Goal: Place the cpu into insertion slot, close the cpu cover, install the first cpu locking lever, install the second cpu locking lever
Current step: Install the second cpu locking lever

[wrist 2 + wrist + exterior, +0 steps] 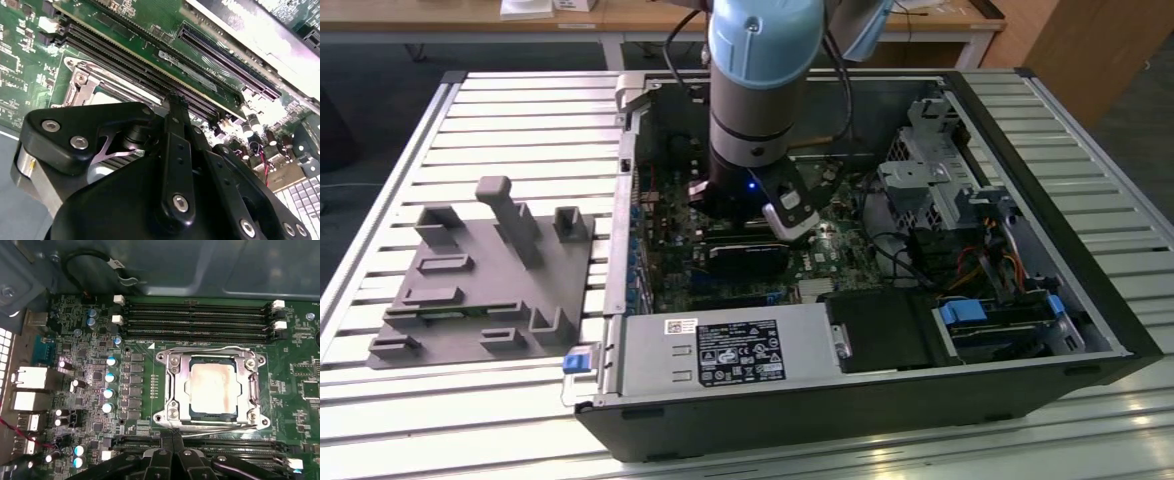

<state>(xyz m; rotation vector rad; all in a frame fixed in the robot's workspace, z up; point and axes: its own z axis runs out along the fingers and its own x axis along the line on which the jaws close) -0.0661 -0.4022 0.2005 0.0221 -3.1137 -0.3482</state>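
Arm (pixel 750 90) reaches down into open computer case (pixel 1014 330) on slatted tabletop (pixel 400 420); grey fixture (pixel 480 280) lies on tabletop at exterior view's left of case. Cpu (pixel 211 387) sits in slot (pixel 190 412) on green board (pixel 295 380), cover (pixel 172 385) shut flat over it, chip top showing through window. Hand (pixel 172 434) has fingers (pixel 166 440) pressed together, tips at thin lever wire along socket edge nearest hand, beside memory slots (pixel 200 315).
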